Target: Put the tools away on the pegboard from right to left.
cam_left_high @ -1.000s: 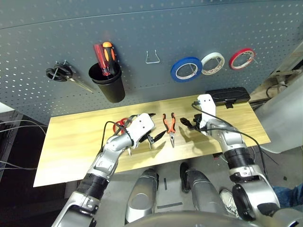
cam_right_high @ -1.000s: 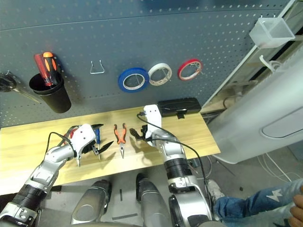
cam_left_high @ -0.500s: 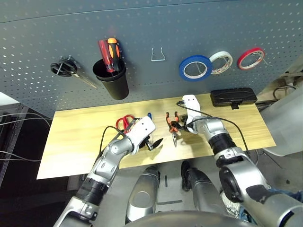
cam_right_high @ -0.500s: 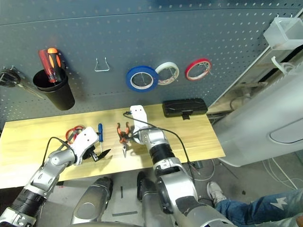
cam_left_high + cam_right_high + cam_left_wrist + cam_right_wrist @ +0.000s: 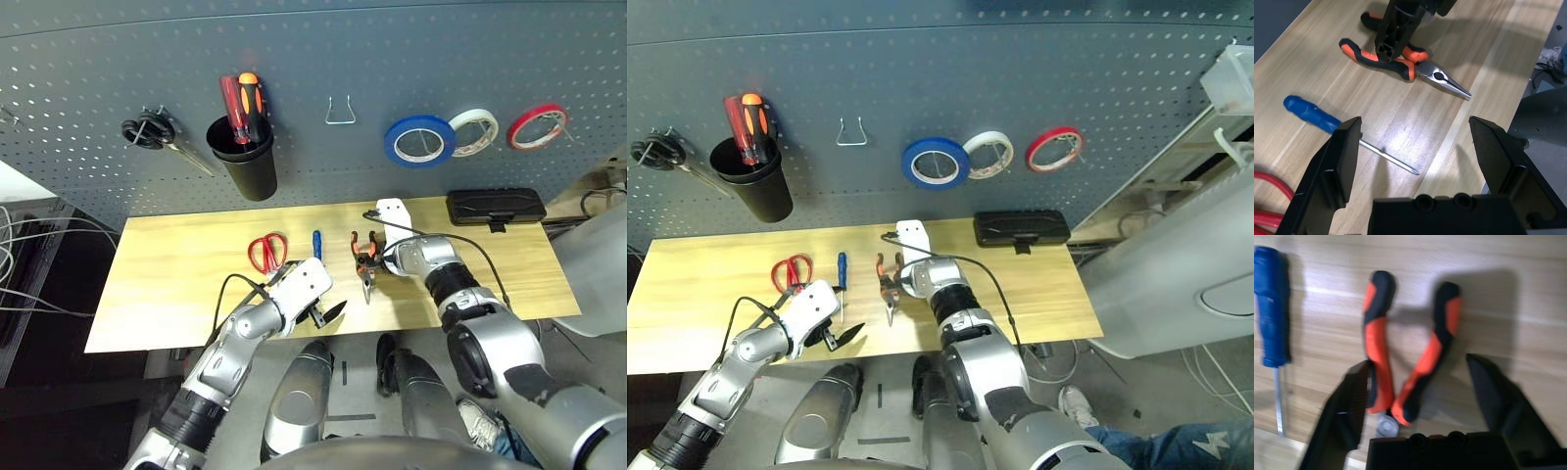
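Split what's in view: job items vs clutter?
Job: blue tape roll already hung, pliers under the open right claw, screwdriver, red scissors, pegboard.
Clutter: white tape, red tape, black scissors, black case.

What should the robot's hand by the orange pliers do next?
Probably close the right gripper on the orange-and-black-handled pliers. Its open black fingers already straddle the handles lying flat on the wooden table, and the blue tape roll already hangs on the dark perforated pegboard.
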`<control>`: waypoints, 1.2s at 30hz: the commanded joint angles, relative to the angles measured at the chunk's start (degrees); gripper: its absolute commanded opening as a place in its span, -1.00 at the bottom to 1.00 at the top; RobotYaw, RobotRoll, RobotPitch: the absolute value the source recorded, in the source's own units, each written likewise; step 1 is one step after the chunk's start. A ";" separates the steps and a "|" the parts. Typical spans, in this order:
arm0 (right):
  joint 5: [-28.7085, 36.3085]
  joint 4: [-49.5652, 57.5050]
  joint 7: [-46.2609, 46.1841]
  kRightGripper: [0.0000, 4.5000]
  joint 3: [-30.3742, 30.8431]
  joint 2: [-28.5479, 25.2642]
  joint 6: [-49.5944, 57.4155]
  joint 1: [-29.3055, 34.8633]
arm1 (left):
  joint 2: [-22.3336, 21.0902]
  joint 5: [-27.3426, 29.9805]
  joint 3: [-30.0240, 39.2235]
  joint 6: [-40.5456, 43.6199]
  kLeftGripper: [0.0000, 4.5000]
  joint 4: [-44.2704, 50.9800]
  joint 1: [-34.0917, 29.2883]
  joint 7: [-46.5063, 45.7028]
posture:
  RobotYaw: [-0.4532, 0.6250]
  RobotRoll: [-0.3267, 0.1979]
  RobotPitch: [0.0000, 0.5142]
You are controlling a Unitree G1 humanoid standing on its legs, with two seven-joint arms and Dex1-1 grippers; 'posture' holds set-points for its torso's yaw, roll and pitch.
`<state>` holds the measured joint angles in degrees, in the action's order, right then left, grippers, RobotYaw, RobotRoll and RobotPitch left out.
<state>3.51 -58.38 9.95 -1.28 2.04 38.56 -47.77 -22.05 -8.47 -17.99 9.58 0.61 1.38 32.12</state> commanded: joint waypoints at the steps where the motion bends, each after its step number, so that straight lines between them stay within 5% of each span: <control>1: 0.21 -4.70 -1.14 0.23 -1.17 0.74 -2.32 -0.14 | -0.34 -0.31 -0.45 -0.14 1.00 -0.27 -0.58 0.19 | 0.48 0.25 -0.03; 8: -0.79 -8.21 0.82 -0.76 -0.19 0.43 -4.56 -0.32 | -0.38 0.05 -0.43 -1.58 1.00 -2.06 1.32 0.81 | 0.45 0.25 -0.08; 17: -1.33 2.49 9.13 -0.76 3.82 -2.26 0.21 2.96 | 0.43 3.08 2.34 -8.93 1.00 -3.37 2.20 0.44 | 0.40 0.25 -0.13; 24: -0.30 43.78 21.51 -0.76 14.80 -10.98 9.72 16.30 | 1.59 6.40 7.32 -17.93 1.00 -3.52 3.43 -2.04 | 0.30 0.25 -0.16; 36: 4.05 65.48 27.51 -0.76 14.89 -16.75 7.97 20.11 | 2.79 8.91 11.30 -26.41 1.00 -3.61 5.24 -3.90 | 0.21 0.25 -0.17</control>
<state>6.22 4.13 36.52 12.81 -14.52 48.13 -28.21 -19.34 0.09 -7.02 -16.20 -2.57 6.95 28.29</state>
